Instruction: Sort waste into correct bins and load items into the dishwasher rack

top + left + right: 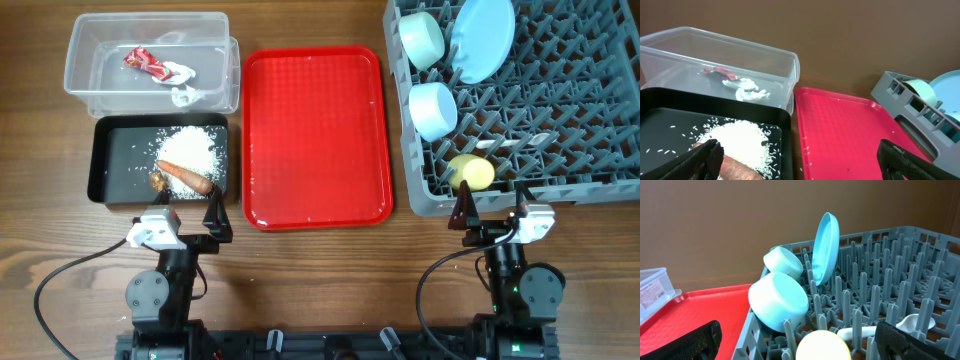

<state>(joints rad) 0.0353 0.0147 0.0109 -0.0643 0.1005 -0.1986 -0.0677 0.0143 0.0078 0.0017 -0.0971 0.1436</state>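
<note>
**Entry 1: left gripper** (187, 207). I am logging it high over the table (320, 275), at the near edge of the black tub (105, 165). Its jaws are standing wide apart and gripping nothing.

**Entry 2: right gripper** (492, 205). I am reading it just off the near-left corner of the rack (560, 110). Its jaws are likewise spread apart and empty.

**Entry 3: clear tub** (72, 60). It is sitting at the far left of the table.
- The sachet wrapper (147, 62) and the tissue (183, 85) are lying inside it, just beside each other.

**Entry 4: black tub.** It is sitting against the near side of the clear tub.
- The rice (192, 148) is lying in a heap, with loose grains around it.
- The carrot stick (188, 177) is lying at the heap's near edge.
- The brown lump (158, 180) is resting at the stick's left end.

**Entry 5: red tray** (315, 140). It is lying flat between the tubs and the rack.

**Entry 6: rack.** It is occupying the right of the table.
- The plate (484, 38) is standing on edge between pegs at the far left.
- The far bowl (421, 38) is lying tipped on its side just left of the plate.
- The near bowl (433, 108) is lying tipped on its side in front of the far bowl.
- The yellow cup (470, 172) is sitting at the near-left corner.
- The spoon (912, 322) is lying among the pegs just to the right of the cup.
</note>
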